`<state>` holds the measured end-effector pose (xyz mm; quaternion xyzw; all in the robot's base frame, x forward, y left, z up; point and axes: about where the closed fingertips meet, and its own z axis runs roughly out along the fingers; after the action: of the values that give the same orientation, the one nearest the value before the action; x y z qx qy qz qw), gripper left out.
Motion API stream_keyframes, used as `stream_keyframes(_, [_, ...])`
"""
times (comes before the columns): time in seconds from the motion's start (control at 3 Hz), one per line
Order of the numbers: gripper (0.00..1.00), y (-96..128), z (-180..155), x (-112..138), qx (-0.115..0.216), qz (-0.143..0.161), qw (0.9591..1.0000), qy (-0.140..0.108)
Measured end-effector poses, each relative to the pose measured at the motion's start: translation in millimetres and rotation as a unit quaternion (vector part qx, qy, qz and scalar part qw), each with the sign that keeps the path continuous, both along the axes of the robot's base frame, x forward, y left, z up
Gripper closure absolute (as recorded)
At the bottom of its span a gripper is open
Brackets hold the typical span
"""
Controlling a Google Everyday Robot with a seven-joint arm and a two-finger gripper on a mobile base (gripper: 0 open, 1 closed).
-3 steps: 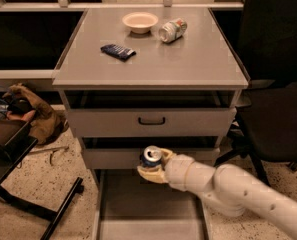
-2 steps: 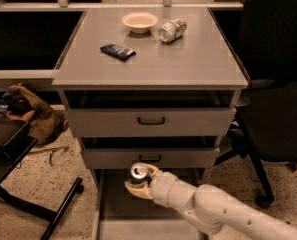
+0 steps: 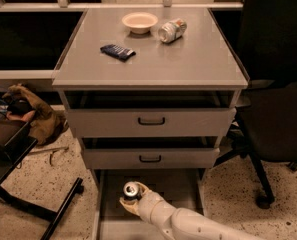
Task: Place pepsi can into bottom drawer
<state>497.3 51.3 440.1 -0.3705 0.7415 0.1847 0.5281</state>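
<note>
The pepsi can (image 3: 132, 190) shows its silver top and a little dark side, upright in my gripper (image 3: 131, 200). The gripper is shut on the can and holds it over the left middle of the bottom drawer (image 3: 188, 184), which is pulled out as a long grey tray below the two upper drawers. My white arm (image 3: 188, 224) reaches in from the lower right. The can's lower part is hidden by the gripper, so I cannot tell whether it touches the drawer floor.
On the cabinet top are a white bowl (image 3: 139, 21), a silvery can lying on its side (image 3: 172, 30) and a dark blue packet (image 3: 117, 51). A black office chair (image 3: 278, 109) stands to the right. A black stand leg (image 3: 63, 209) and a brown cloth (image 3: 38, 116) are to the left.
My gripper has moved left and downward with the can, from near the middle drawer's front to lower over the open bottom drawer.
</note>
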Motion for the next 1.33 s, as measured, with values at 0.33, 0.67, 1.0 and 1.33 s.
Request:
stream_keyframes(0.33, [1.00, -31.8, -27.6, 27.5, -0.031, -0.068, 0.9972, 0.009])
stream_keyframes(0.67, [1.00, -31.8, -27.7, 27.5, -0.031, -0.068, 0.9972, 0.009])
stream_keyframes(1.0, [1.00, -22.7, -65.0, 32.8, -0.042, -0.041, 0.9977, 0.035])
stream_keyframes(1.33, [1.00, -19.8, -111.2, 43.5, -0.058, -0.019, 0.9965, 0.057])
